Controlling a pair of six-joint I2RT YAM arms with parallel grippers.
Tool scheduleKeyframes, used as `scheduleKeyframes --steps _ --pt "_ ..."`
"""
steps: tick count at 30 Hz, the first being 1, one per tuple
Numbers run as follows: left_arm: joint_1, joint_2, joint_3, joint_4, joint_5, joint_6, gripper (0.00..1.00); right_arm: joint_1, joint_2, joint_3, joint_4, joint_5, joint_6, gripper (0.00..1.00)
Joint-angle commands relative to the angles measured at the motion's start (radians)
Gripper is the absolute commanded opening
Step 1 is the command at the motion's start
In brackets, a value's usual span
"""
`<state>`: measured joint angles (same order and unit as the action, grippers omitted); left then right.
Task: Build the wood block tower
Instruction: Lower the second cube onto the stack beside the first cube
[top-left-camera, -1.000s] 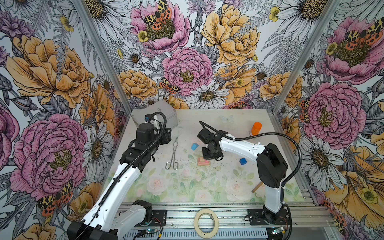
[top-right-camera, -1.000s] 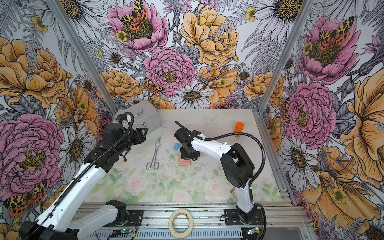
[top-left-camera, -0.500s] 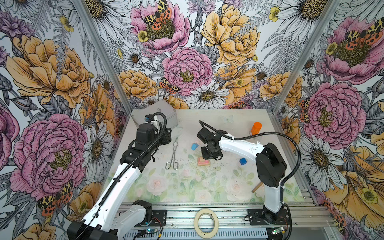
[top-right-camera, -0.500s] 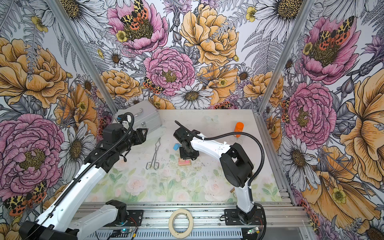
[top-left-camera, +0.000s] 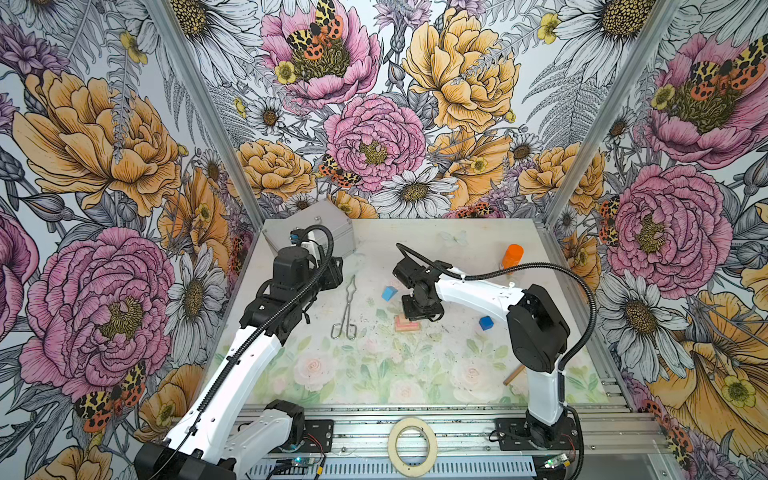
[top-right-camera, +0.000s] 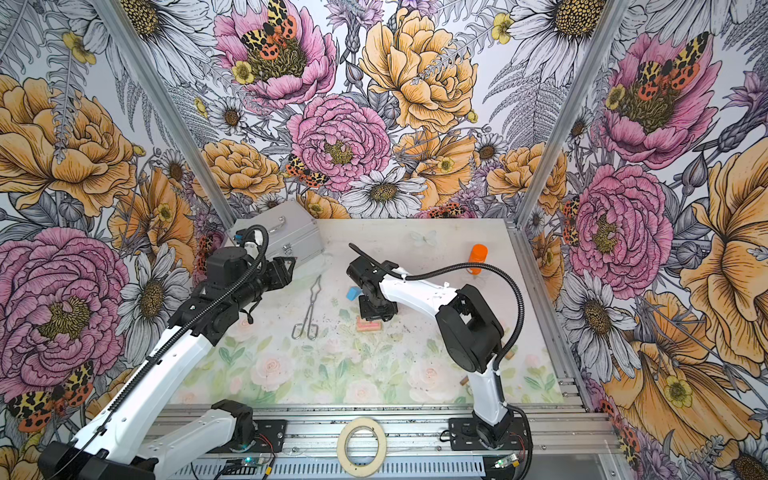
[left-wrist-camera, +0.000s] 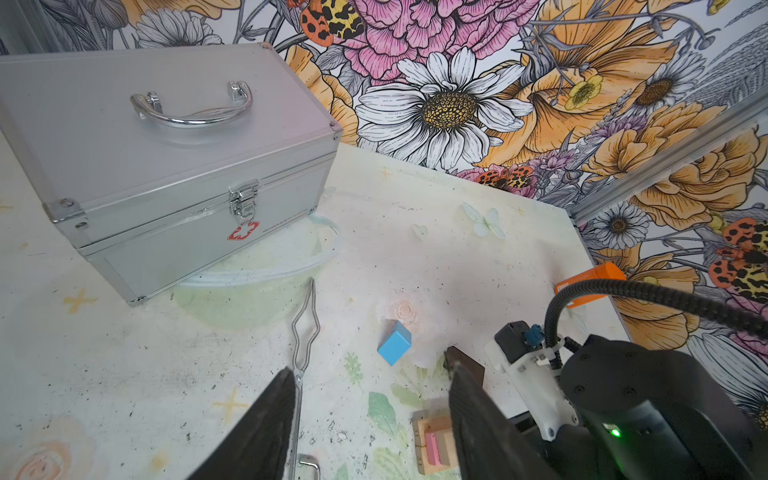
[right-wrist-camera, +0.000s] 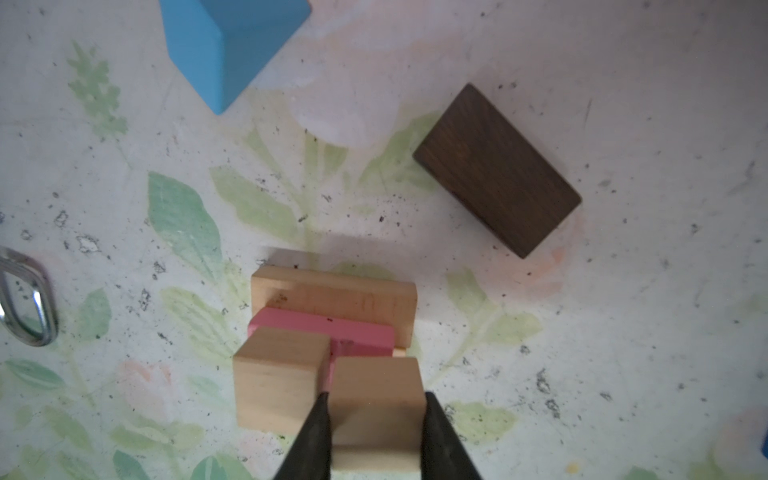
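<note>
The wood block tower stands mid-table as a low stack. In the right wrist view it is a tan bar under a pink bar, with a tan cube on top. My right gripper is shut on a second tan cube, held right beside the first one over the pink bar. A dark brown bar lies flat nearby, and a light blue cube sits just beyond it. A darker blue cube rests to the right. My left gripper hovers open and empty, left of the tower.
Silver tongs lie left of the tower. A silver case fills the back left corner. An orange bottle stands at the back right. A thin wooden stick lies by the right arm's base, and a tape ring sits on the front rail.
My right gripper has edged very slightly to the left over the stack with the tan cube in it. The left arm has not moved.
</note>
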<state>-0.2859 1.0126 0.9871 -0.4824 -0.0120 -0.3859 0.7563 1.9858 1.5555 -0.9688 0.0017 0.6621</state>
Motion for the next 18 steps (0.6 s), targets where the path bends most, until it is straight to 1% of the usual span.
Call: scheduleKeyframes --steps 1,18 --pt "-0.01 -0.003 -0.013 -0.004 -0.025 0.025 0.61 0.007 0.016 0.029 0.005 -0.01 0.009 0.14" --pt "-0.011 -0.005 -0.013 -0.004 -0.025 0.025 0.61 0.009 0.02 0.033 0.01 -0.014 0.014 0.24"
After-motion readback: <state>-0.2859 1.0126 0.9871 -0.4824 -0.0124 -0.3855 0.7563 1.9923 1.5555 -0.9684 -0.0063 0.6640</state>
